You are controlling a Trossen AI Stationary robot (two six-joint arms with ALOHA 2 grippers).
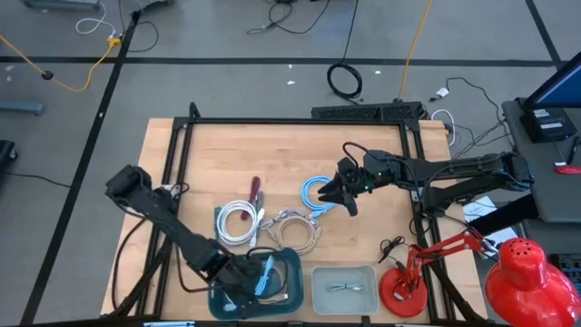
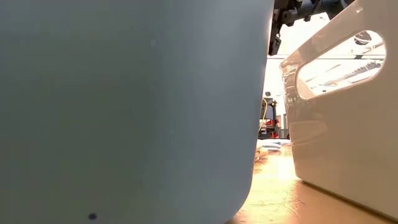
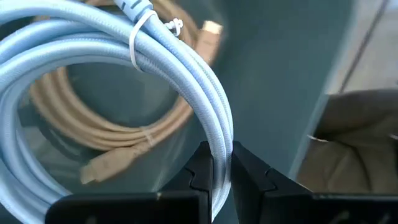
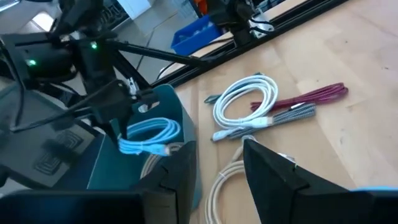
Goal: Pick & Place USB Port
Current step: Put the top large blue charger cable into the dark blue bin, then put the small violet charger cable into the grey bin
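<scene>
My left gripper (image 1: pixel 257 283) is over the teal bin (image 1: pixel 292 263) at the table's near edge, shut on a coiled light blue USB cable (image 3: pixel 186 68) bound with a white tie. A beige cable (image 3: pixel 118 140) lies on the bin's floor beneath it. My right gripper (image 1: pixel 338 198) hovers over the table's middle, open with nothing between its fingers, beside a second light blue coil (image 1: pixel 315 190) that lies on the wood. My left gripper pinches the coil's bundled strands (image 3: pixel 221 146) between its two fingers (image 3: pixel 198 169), which lie across the strands. It comes slanting down from the table's left side. The coil (image 4: pixel 149 137) stands out beyond the fingertips above the bin's inside; whether it touches the beige cable I cannot tell.
A white coil (image 1: pixel 238 222), a maroon cable (image 1: pixel 256 193) and a beige-grey coil (image 1: pixel 295 227) lie on the wood between the arms. A grey tray (image 1: pixel 318 289) with a small cable stands right of the teal bin. A red lamp (image 1: pixel 517 272) occupies the near right corner.
</scene>
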